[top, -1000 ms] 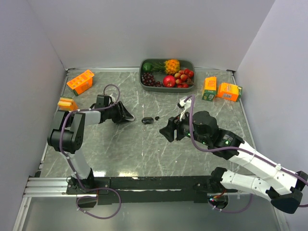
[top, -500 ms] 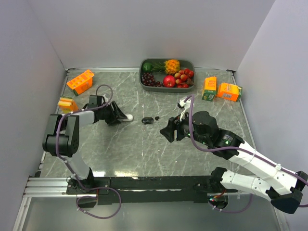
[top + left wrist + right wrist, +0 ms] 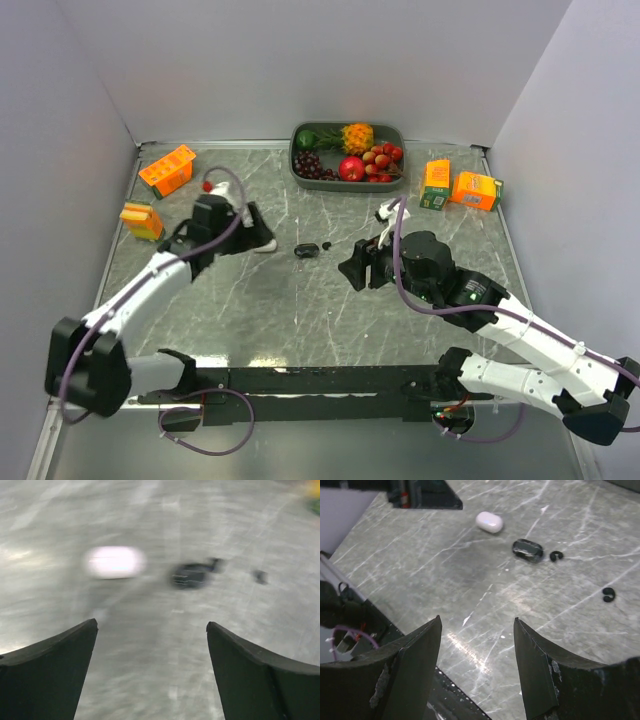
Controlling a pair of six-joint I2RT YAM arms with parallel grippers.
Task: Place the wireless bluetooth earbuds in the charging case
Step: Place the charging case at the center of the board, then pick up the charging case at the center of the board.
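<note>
Though the black case [image 3: 527, 550] is laid parallel to the far edge near the middle of the tabletop [image 3: 250, 300], one black earbud [image 3: 556, 556] is seen just beside it and a second earbud [image 3: 608, 594] farther toward the right edge. The left pincer [image 3: 151, 624] and right pincer [image 3: 477, 621] are held spread, empty.

Show pale grey links [image 3: 135, 295], black joints [image 3: 85, 368], looping purple cables [image 3: 240, 188]; end in black wedge-shaped fingers [image 3: 415, 680], scuffed at right.
</note>
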